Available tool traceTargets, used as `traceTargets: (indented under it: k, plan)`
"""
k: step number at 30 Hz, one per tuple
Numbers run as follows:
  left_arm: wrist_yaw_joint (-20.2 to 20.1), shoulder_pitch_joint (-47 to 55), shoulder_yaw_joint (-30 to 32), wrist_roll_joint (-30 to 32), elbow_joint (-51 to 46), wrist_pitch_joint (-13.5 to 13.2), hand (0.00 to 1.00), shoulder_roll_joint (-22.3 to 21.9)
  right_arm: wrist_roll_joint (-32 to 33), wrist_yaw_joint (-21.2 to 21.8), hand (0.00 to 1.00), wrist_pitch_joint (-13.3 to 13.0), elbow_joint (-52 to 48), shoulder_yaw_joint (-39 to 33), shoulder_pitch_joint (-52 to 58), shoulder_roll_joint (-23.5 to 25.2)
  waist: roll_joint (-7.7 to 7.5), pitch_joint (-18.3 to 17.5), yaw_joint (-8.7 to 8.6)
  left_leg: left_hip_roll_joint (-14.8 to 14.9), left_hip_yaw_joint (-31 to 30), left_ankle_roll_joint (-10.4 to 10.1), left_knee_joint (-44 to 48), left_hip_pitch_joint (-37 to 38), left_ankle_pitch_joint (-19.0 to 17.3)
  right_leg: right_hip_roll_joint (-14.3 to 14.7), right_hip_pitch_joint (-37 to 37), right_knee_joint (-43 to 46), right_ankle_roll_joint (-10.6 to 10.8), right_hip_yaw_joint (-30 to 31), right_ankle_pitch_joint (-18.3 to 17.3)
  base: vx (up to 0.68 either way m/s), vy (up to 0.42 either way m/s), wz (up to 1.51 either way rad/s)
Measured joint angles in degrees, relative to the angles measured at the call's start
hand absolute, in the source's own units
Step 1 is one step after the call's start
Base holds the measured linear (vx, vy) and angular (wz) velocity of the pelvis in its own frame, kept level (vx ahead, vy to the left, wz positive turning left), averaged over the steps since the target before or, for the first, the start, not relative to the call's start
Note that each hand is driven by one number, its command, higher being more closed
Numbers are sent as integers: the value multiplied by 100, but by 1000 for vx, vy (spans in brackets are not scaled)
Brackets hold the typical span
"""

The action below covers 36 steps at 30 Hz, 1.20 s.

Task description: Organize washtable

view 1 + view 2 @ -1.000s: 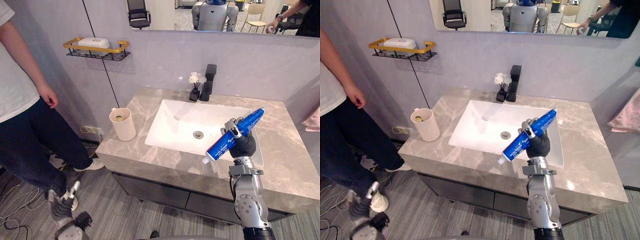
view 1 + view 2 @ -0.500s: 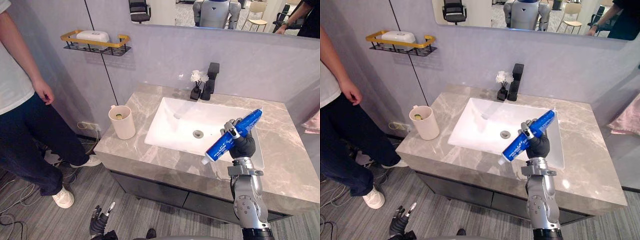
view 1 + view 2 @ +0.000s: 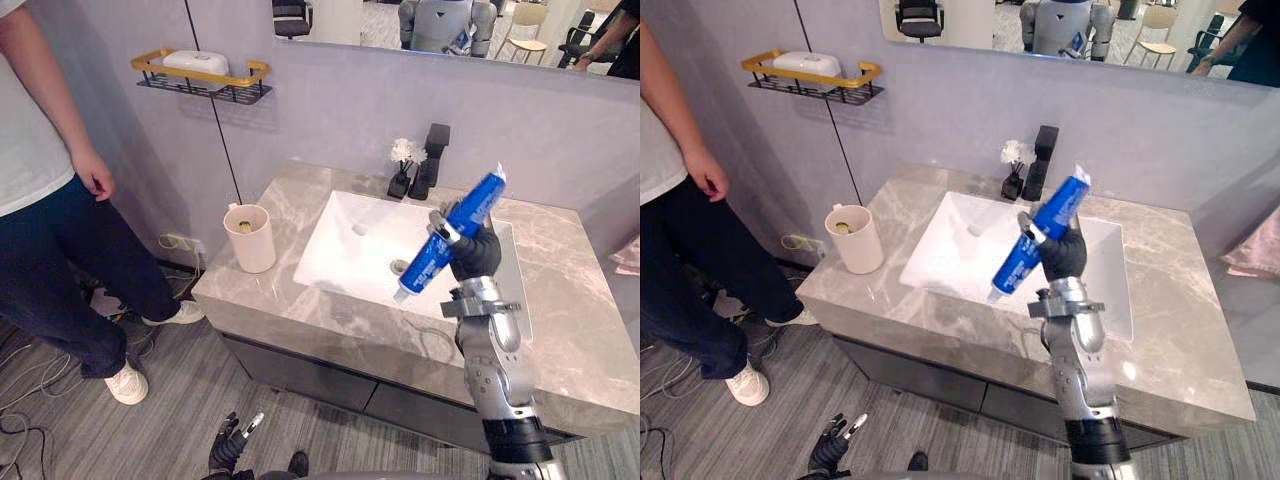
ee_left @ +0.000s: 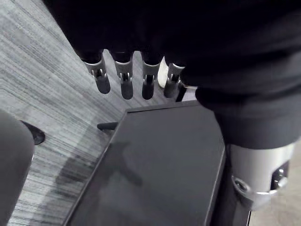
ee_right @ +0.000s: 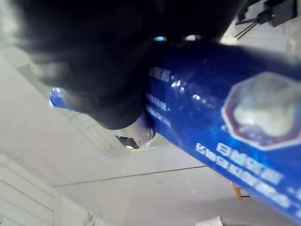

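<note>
Higher now, right hand grips the toothpaste tube over the sink, near its right edge; left hand hangs low, fingers straight.

Rear wall is plain grey-lilac, with a mirror along its top reflecting chairs in a lit room. A thin dark line runs down the wall beside a gold-and-black wire shelf. The washtable has a veined grey stone top with a white rectangular basin set in it; dark cabinet fronts below. Socket low on the wall. Floor is grey, wood-grained. Lighting even.
</note>
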Motion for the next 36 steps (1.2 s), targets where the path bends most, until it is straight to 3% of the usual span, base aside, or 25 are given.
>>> traceTargets:
  k: [8, 16, 22, 29, 36]
  plan:
    - [-6, -158, -208, 7, 71, -103, 0, 98, -705, -255, 100, -30, 530, 502, -1380, -102, -56, 92, 176, 7, -167, -47, 1, -84, 39, 34, 32, -4, -11, -163, -13, -13, -26, 10]
    - [-13, -307, -375, 0, 107, -149, 0, 157, -914, -540, 100, -62, 1206, 834, -2521, -200, -122, 254, 380, 17, -317, -70, -9, -114, 54, 69, 78, -1, -43, -303, -35, -31, -23, 10]
    - [-9, -415, -441, 0, 121, -204, 0, 217, -1501, -989, 100, -95, 1762, 913, -3373, -195, -167, 342, 516, 26, -488, -110, 0, -209, 84, 111, 70, -16, -69, -484, -60, -7, -34, 15]
    - [6, -519, -611, 0, 132, -230, 0, 270, -1899, -1376, 100, -87, 2313, 911, -3703, -184, -172, 384, 709, 12, -614, -128, 2, -288, 96, 121, 62, -21, -69, -615, -84, -3, -22, 9]
    - [4, -642, -681, 1, 134, -242, 0, 323, -2054, -1594, 100, -86, 2788, 876, -4271, -198, -180, 551, 789, 4, -871, -178, 1, -404, 146, 166, 58, -3, -88, -876, -140, -16, -33, 19]
